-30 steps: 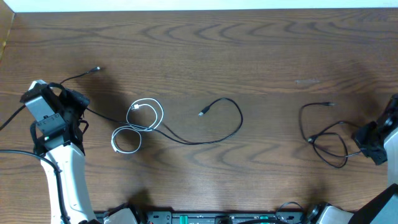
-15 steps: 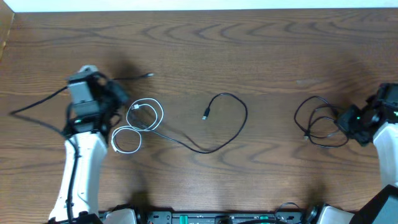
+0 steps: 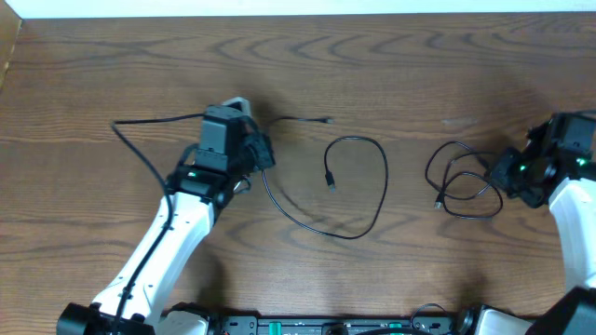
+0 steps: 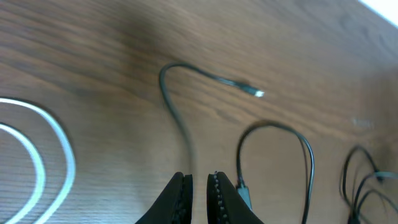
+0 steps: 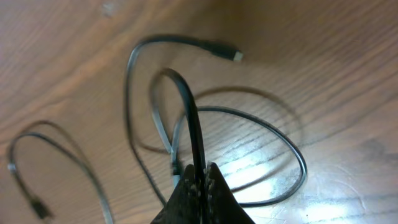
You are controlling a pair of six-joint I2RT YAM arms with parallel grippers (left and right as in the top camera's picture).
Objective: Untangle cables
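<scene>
A long thin black cord point(image 3: 384, 177) lies across the middle of the dark wood-grain tabletop point(image 3: 419, 65). One of its small plug ends point(image 3: 326, 120) points to the right. From there the cord runs back toward the left gripper point(image 4: 198, 180). In the left wrist view it drops straight into the narrow slit between the jaws, which are all but pressed together and look to be pinching it. Past the jaws it sweeps out in one big open loop to the right, and its other plug point(image 3: 331, 182) hangs inside that loop.

A thin white cord point(image 4: 68, 152) lies in curved loops just to the left of those jaws, flat on the wood and apart from them. From overhead it is mostly hidden under the left arm's white link point(image 3: 177, 233).

Well off to the right, a second thin black cord point(image 5: 194, 124) is bunched in several overlapping loops. The right gripper point(image 5: 200, 174) sits at the right-hand edge of that bunch. Its jaws are pressed together on one strand, which arches up out of them and over the loops lying on the tabletop. One plug end point(image 5: 235, 56) of this cord rests free on the wood.
</scene>
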